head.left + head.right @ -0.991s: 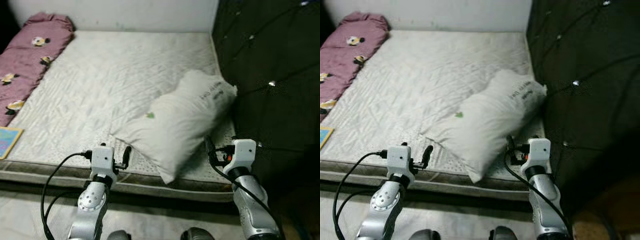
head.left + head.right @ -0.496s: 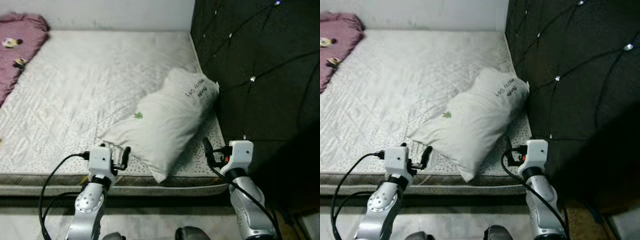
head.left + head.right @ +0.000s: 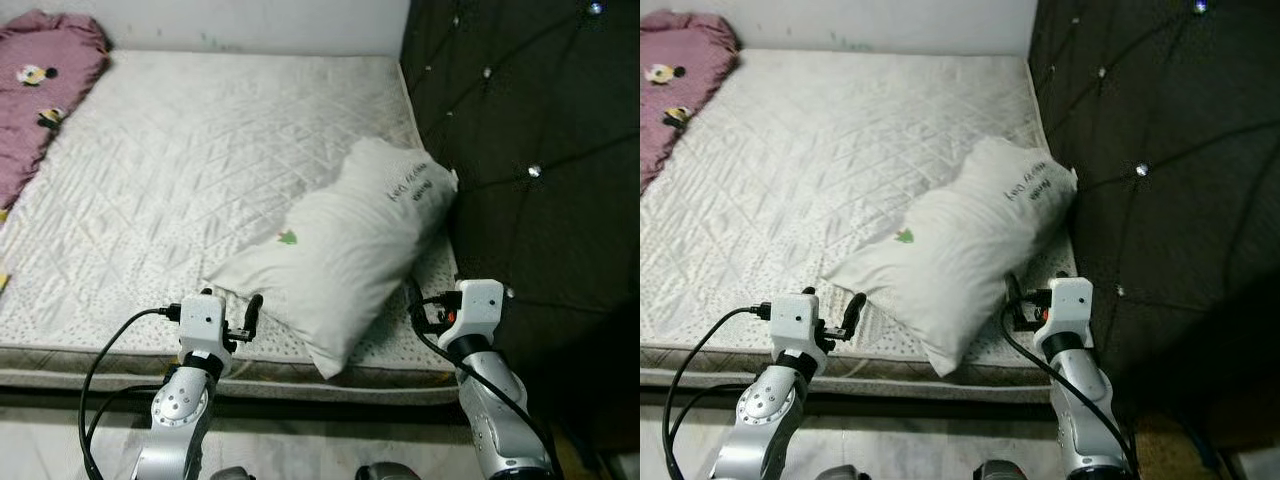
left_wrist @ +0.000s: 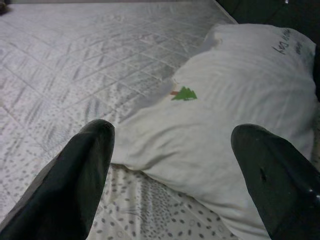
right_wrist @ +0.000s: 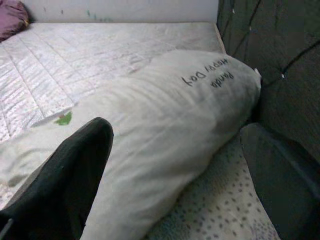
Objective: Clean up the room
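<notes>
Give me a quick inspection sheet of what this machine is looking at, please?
Surface: bare quilted mattress, dotted along its near edge.
Job's things: white pillow lying askew, one end against the dark headboard.
Clutter: pink blanket at the far left edge.
Claws: left claw open, facing the pillow's near corner; right claw open, beside the pillow; both hold nothing.
Cables: black cable looping from the left wrist; another at the right wrist.
Surroundings: pale wall behind the bed.
</notes>
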Controlling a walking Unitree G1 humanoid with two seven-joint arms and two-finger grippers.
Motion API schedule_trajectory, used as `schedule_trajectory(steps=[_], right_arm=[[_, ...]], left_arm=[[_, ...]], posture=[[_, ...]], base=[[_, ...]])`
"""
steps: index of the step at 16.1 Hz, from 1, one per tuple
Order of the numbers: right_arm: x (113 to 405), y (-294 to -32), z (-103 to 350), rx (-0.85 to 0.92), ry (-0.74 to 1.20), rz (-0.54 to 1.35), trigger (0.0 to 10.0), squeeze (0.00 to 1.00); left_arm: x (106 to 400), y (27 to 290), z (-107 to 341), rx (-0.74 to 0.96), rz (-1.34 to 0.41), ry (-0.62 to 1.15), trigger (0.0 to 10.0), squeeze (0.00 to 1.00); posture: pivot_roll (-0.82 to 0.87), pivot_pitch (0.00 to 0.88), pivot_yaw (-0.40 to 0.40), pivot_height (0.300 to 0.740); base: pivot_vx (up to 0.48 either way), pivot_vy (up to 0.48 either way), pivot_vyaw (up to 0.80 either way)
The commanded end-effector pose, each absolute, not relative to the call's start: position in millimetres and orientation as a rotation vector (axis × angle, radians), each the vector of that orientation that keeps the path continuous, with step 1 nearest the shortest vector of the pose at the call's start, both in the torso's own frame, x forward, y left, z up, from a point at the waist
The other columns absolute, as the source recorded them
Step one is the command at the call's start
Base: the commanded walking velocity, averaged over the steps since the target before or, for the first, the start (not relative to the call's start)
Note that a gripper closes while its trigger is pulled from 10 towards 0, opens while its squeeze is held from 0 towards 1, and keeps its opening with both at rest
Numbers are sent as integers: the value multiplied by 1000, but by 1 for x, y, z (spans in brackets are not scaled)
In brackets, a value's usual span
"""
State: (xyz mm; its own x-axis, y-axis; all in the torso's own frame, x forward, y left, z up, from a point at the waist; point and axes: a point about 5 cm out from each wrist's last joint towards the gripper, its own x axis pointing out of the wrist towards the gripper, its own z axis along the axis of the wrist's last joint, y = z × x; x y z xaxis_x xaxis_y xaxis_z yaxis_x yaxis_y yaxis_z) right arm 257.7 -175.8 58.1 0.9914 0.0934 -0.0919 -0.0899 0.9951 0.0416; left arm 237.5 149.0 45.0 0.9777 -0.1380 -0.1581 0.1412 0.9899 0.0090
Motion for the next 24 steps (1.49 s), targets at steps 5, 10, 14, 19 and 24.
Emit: schedule_trajectory(steps=[5,10,14,19,24], right_arm=[[258,-176,59,41,91,87,10000,0],[258,-176,58,43,94,86,10000,0],[258,-176,58,43,93,87,10000,0],[262,-176,59,42,93,87,10000,0],[261,-179,58,37,101,83,10000,0]], left_arm=[[238,149,48,13,-156,145,10000,0],[238,150,47,22,-153,148,10000,0],[239,151,47,26,-147,152,10000,0],[243,159,50,55,-106,145,10000,0],[241,160,50,61,-97,146,10000,0]], posture=[[-62,80,26,740],[-60,78,26,740],[-55,77,26,740],[-43,94,26,740],[-44,102,23,740]], base=[[283,0,0],[299,0,-86],[131,0,0],[0,0,-581],[0,0,-498]])
